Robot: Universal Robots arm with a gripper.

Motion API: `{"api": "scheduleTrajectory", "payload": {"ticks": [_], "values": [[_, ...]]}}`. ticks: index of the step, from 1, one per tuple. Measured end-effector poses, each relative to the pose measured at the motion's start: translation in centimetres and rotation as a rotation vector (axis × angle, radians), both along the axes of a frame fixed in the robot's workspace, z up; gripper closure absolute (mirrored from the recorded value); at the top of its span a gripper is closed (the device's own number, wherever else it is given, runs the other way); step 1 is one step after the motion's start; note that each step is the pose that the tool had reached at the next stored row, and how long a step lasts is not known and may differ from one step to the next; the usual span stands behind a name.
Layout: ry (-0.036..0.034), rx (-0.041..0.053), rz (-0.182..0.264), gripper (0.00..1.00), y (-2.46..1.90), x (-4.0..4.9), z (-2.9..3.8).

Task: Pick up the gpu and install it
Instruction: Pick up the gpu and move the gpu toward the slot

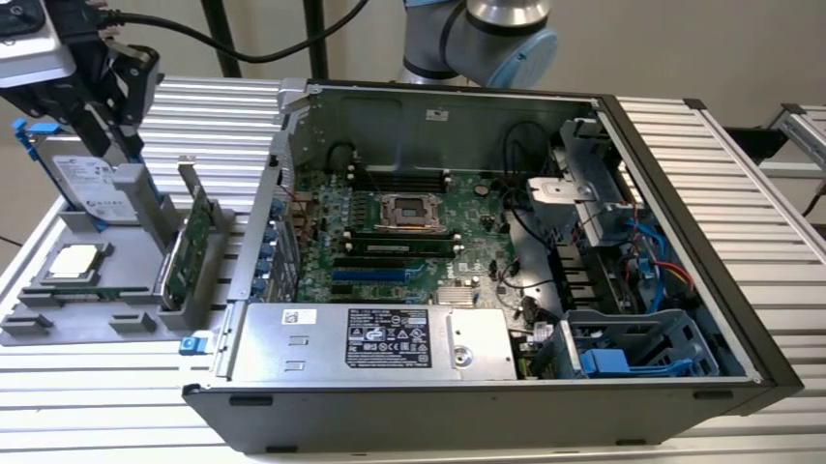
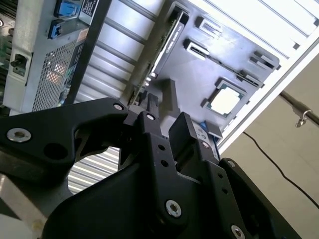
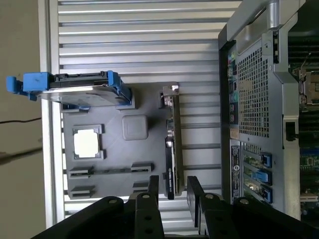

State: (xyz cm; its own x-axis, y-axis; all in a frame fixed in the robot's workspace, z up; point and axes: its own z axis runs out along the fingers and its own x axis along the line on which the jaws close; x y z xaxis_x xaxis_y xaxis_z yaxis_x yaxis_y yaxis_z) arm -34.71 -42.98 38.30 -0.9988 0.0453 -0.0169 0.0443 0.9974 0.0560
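the fingers (image 3: 153, 183) stand apart, the gap wider than the card is thick, and grip nothing. in the exterior view the gripper (image 1: 114, 137) hangs over the hard drive (image 1: 88, 186) end of the grey tray (image 1: 62, 325), apart from the gpu (image 1: 193, 242). the gpu (image 3: 173, 139) stands on its long edge along the tray's edge nearest the computer case (image 1: 516, 242). its long axis runs parallel to that edge, with the silver bracket at the drive end. a cpu (image 3: 88, 143) lies flat near the opposite edge.
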Motion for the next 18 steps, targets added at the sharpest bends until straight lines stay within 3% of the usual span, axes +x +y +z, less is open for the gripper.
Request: {"api": "scheduleTrajectory", "payload": {"ticks": [18], "values": [[0.0013,0.0000,0.001,0.00,-0.02,0.47,-0.64]]}}
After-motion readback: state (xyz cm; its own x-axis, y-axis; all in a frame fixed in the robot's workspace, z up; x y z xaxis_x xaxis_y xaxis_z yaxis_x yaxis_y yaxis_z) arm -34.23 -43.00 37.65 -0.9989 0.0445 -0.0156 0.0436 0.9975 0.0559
